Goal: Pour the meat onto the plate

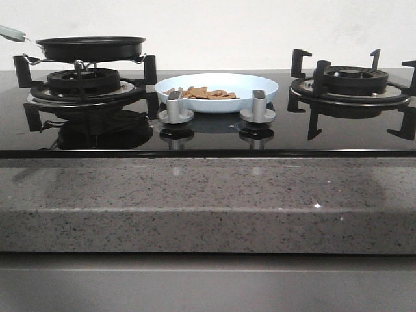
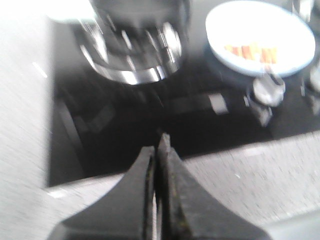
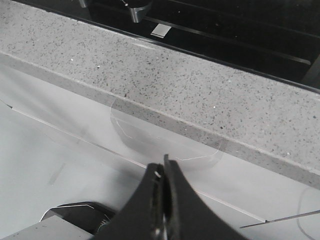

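The meat (image 1: 205,93) already lies as a low heap inside the plate (image 1: 260,83), which sits on the hob between the two burners, just behind the two silver knobs (image 1: 175,109), with the black pan (image 1: 91,47) on the burner beside it looking empty. From the plate, the left gripper (image 2: 159,150) is the nearer, hanging over the tabletop edge in front of the pan's burner with its jaws pressed together on nothing. The right gripper (image 3: 164,172) is well off in front of the tabletop, likewise closed and empty, so the pour looks done.
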{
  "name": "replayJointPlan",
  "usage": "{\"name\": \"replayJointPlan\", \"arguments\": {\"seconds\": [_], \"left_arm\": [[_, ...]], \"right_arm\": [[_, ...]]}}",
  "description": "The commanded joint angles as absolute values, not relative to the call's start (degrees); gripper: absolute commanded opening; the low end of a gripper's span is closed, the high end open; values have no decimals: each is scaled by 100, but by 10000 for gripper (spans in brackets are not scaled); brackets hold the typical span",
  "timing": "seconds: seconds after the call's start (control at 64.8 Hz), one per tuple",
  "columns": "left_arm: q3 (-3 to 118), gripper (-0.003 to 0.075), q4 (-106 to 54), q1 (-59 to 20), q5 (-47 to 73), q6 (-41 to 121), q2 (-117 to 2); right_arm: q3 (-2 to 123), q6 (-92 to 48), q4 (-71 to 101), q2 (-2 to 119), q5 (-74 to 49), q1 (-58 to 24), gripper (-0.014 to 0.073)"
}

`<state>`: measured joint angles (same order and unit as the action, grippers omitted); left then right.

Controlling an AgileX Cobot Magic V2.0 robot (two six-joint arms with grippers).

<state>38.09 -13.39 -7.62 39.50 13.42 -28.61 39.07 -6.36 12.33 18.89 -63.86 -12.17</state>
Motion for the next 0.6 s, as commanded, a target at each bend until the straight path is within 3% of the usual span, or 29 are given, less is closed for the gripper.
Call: {"name": "replayJointPlan", "arguments": {"seconds": [0.0, 0.324, 0.478, 0.586], "left_arm": [[3544, -20, -1339, -677, 3097, 1279, -2121], [2154, -20, -1514, -362, 1743, 1244, -530], [1659, -20, -233, -286, 1638, -354, -283], [1299, -20, -128, -286, 1378, -493, -216]], "right_arm": [[4024, -644, 1239, 1942, -6059, -1208, -69], [4024, -644, 1239, 1942, -6059, -1208, -69], [4024, -644, 1239, 1942, -6059, -1208, -69], [4024, -644, 1239, 1942, -6059, -1208, -69]]}}
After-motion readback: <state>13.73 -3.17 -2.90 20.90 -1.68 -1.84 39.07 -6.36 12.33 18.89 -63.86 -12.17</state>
